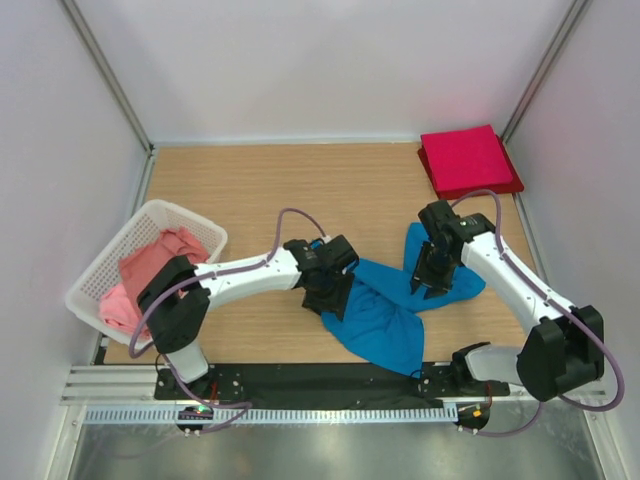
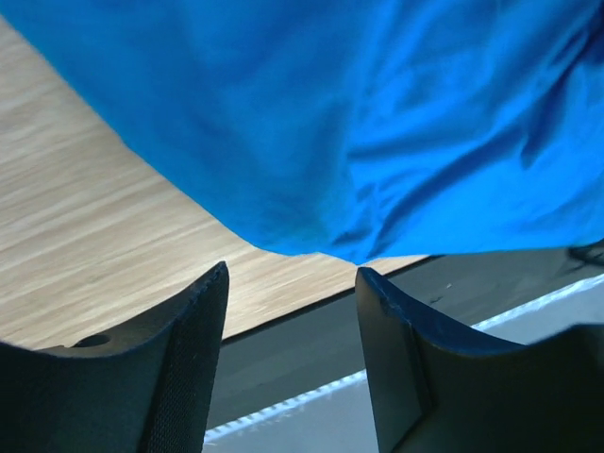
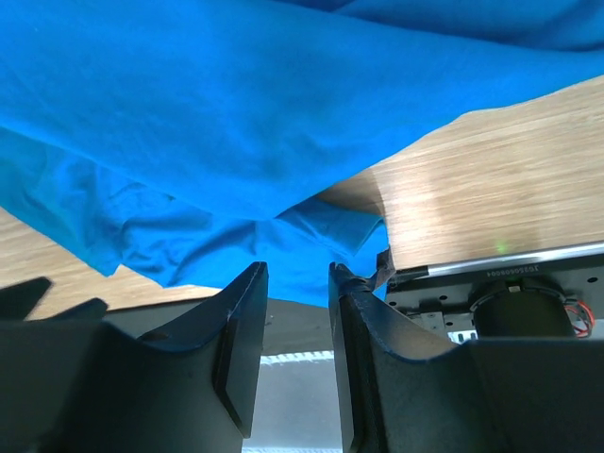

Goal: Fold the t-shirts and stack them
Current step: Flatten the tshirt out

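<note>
A bright blue t-shirt [image 1: 385,310] lies crumpled at the middle front of the table. It also shows in the left wrist view [image 2: 377,123] and in the right wrist view [image 3: 217,123]. My left gripper [image 1: 333,298] hangs over its left edge, open and empty [image 2: 293,283]. My right gripper [image 1: 428,284] hangs over its right part, jaws a little apart with nothing between them [image 3: 297,276]. A crimson red t-shirt [image 1: 467,159] lies folded at the back right. Salmon pink t-shirts [image 1: 148,272] lie bunched in the basket.
A white lattice basket [image 1: 190,222] stands at the left edge of the table. White walls close the back and sides. A black strip and a metal rail [image 1: 320,385] run along the near edge by the arm bases.
</note>
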`<action>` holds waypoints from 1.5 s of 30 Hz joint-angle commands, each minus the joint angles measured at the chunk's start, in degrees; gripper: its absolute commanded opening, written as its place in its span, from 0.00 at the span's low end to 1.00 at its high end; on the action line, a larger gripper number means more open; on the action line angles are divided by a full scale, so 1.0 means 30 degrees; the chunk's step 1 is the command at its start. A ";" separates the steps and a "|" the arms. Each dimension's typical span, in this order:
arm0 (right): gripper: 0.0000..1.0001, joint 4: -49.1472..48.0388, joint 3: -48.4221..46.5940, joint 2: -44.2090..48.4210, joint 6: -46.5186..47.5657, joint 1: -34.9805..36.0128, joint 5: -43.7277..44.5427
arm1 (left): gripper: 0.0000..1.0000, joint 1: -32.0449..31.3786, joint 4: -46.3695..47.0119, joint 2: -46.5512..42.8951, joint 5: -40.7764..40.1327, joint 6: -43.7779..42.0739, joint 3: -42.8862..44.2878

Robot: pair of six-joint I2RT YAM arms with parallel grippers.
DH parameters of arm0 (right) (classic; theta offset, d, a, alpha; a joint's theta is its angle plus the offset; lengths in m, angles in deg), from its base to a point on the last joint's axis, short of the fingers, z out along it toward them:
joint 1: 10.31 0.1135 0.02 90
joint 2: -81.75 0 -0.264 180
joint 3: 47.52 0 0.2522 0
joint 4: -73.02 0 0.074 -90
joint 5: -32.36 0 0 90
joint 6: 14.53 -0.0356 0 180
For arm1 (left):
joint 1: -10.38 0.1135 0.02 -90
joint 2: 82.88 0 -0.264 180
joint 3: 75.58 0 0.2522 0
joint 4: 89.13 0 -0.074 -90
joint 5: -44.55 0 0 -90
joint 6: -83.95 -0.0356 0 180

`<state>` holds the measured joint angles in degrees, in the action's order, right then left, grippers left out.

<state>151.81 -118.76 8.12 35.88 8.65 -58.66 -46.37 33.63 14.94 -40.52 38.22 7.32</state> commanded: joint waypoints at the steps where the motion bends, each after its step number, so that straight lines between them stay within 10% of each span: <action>1: 0.39 -0.0409 0.0260 0.1133 -0.0278 -0.0021 -0.0715 | 0.52 -0.1091 0.0287 -0.0176 -0.1525 -0.2187 -0.0167; 27: 0.39 -0.0321 0.0261 0.1983 -0.0806 -0.0021 -0.0745 | 0.44 -0.3055 0.2366 0.0819 -0.4103 -0.4298 -0.1134; 36: 0.39 -0.0204 0.0028 0.2042 -0.0806 -0.0051 -0.0541 | 0.03 -0.3055 0.1227 0.0763 -0.5214 -0.4620 -0.0026; 45: 0.42 0.0237 -0.2080 0.0200 -0.0045 -0.2566 0.2882 | 0.01 -0.2119 -0.2144 -0.0907 -0.6009 -0.4035 0.2731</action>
<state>153.02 -121.25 10.77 34.81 4.11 -56.10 -54.29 31.03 16.25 -57.03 25.22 12.33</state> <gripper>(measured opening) 0.417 0.014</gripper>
